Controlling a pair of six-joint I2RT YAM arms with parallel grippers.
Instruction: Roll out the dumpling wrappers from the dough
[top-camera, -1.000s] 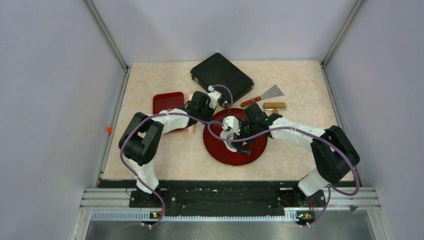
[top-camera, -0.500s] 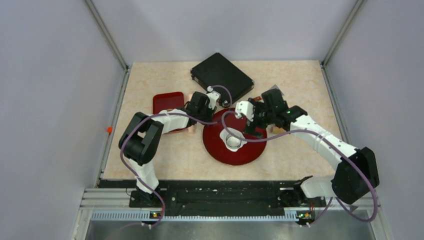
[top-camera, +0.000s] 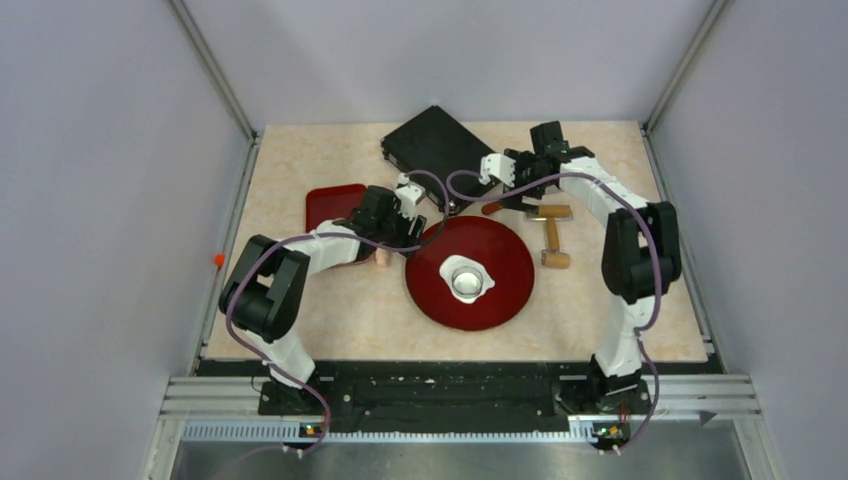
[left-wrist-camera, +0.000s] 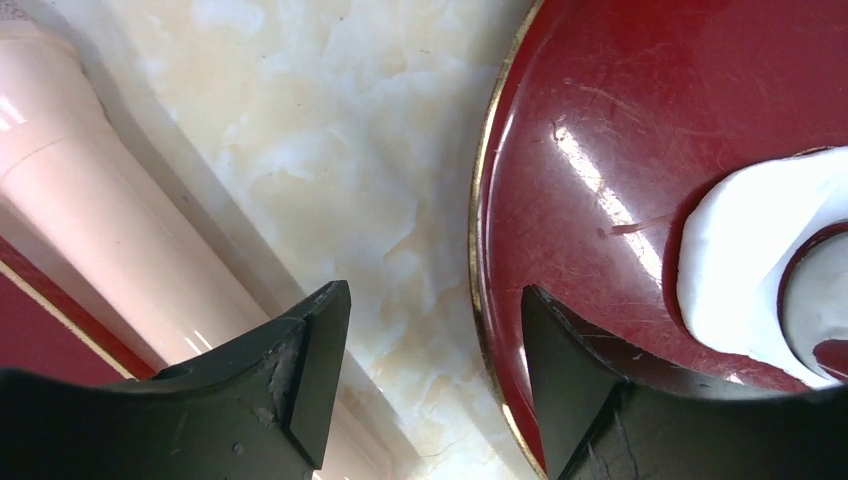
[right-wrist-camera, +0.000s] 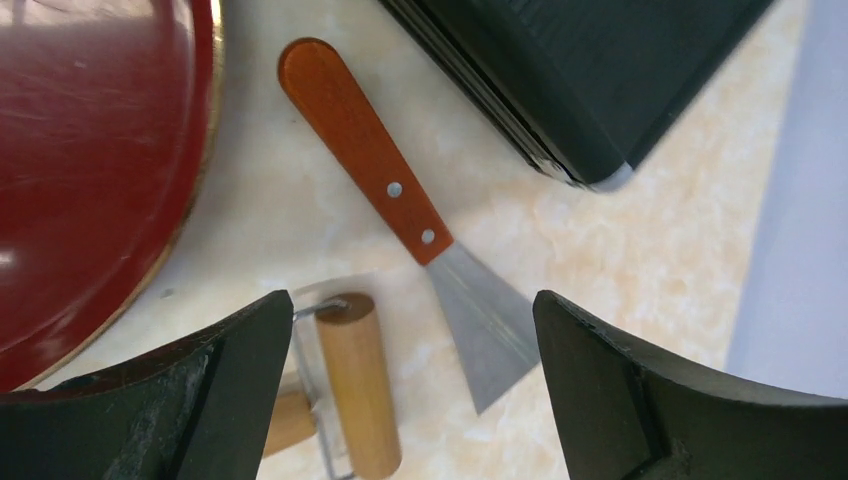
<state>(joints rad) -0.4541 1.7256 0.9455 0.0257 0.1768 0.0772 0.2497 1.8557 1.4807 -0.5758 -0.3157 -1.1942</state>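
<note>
The marbled tabletop (top-camera: 300, 170) carries a round red plate (top-camera: 505, 300), a red tray (top-camera: 330, 203), a black case (top-camera: 440, 145), a scraper (right-wrist-camera: 400, 215), a wooden roller (top-camera: 551, 240) and a pink cylinder (left-wrist-camera: 110, 250).

The ragged white dough patch (left-wrist-camera: 735, 265) runs off the left wrist view's right edge. The small wooden roller (right-wrist-camera: 355, 395) sits partly behind the right gripper (right-wrist-camera: 412, 300); the flat black case (right-wrist-camera: 580, 70) is cropped above.
</note>
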